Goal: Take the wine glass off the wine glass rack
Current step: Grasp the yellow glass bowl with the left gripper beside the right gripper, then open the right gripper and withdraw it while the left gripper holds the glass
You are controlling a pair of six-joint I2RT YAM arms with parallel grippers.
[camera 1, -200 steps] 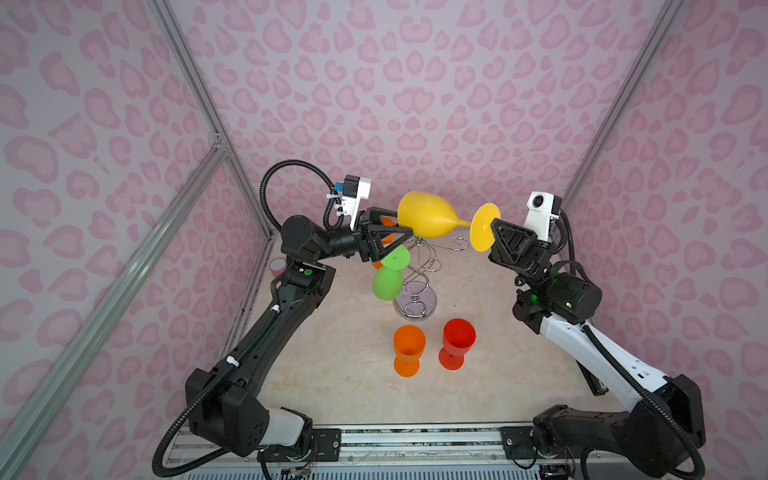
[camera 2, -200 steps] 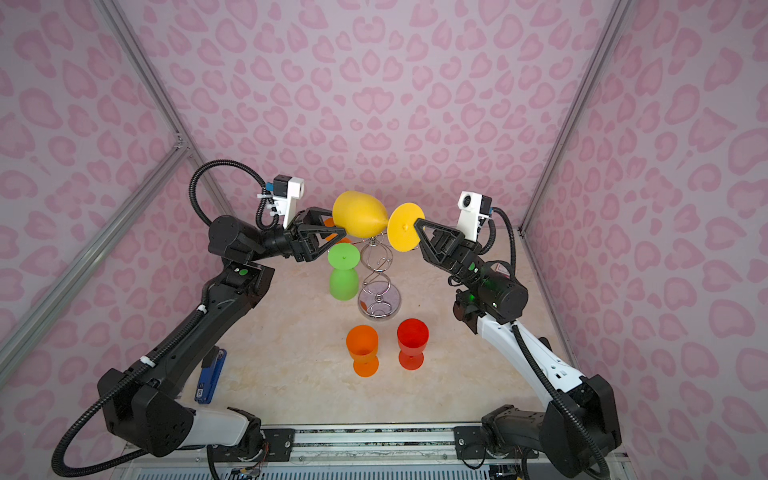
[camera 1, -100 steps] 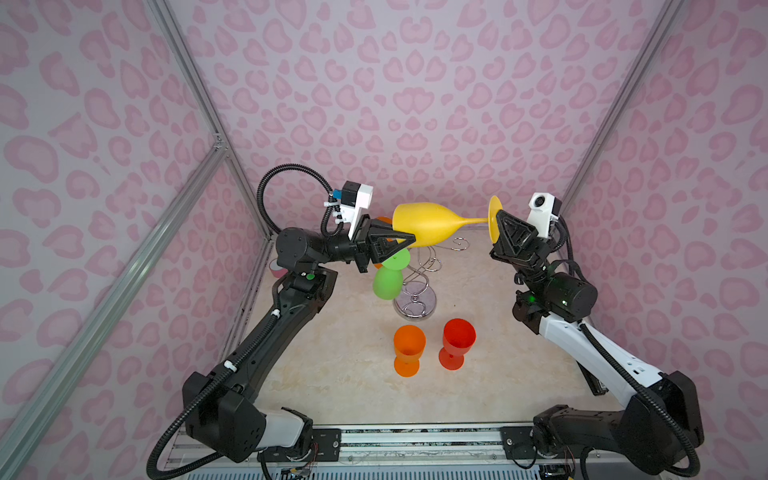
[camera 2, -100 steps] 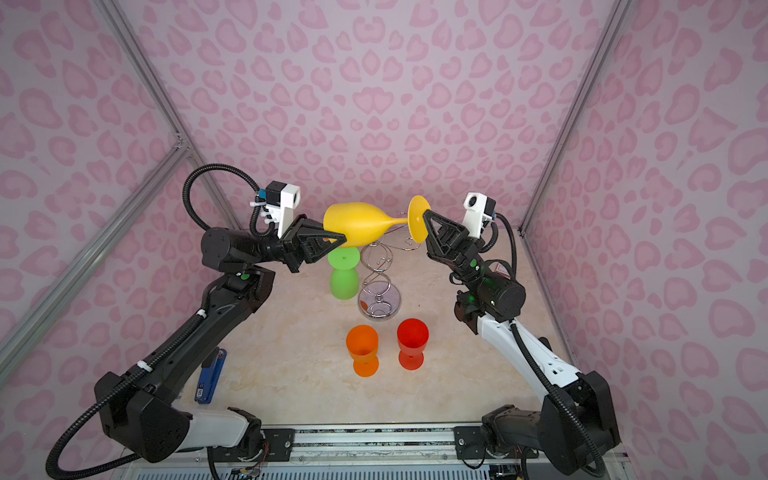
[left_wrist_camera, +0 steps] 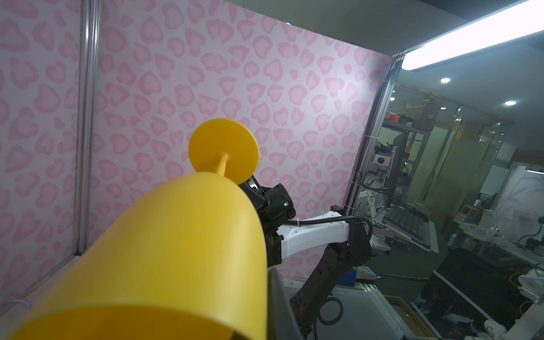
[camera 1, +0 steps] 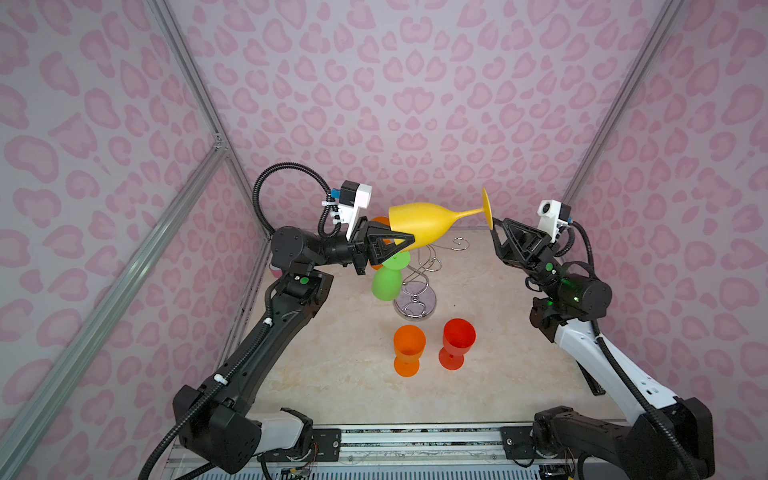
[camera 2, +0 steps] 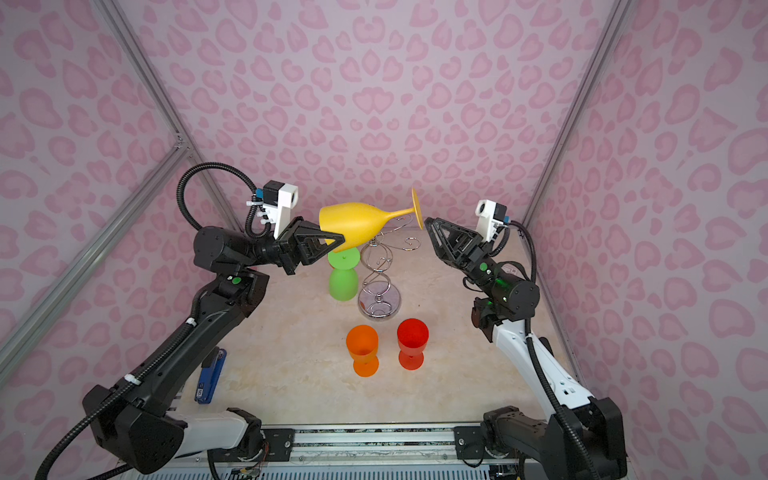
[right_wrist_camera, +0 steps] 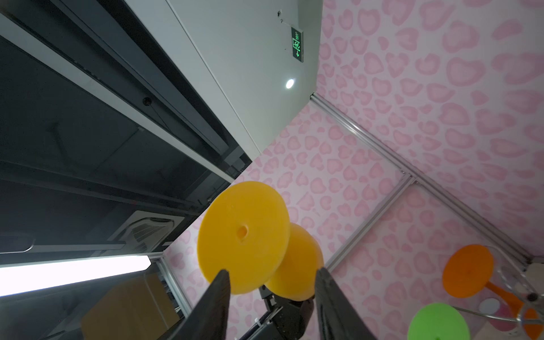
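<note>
Pink heart-spotted walls [camera 1: 415, 104] close in three sides, joined by metal frame posts [camera 1: 189, 83]. The table [camera 1: 332, 386] is beige and marbled. Near its middle an orange glass [camera 1: 409, 349] and a red glass [camera 1: 457, 340] stand upright, side by side and apart. A blue tool [camera 2: 211, 376], too small to identify, lies flat by the left edge. A metal rail [camera 1: 415, 436] runs along the front. The wrist views show a ceiling light strip [left_wrist_camera: 471, 38], a keyboard [left_wrist_camera: 406, 220] and a green exit sign [right_wrist_camera: 297, 44]
</note>
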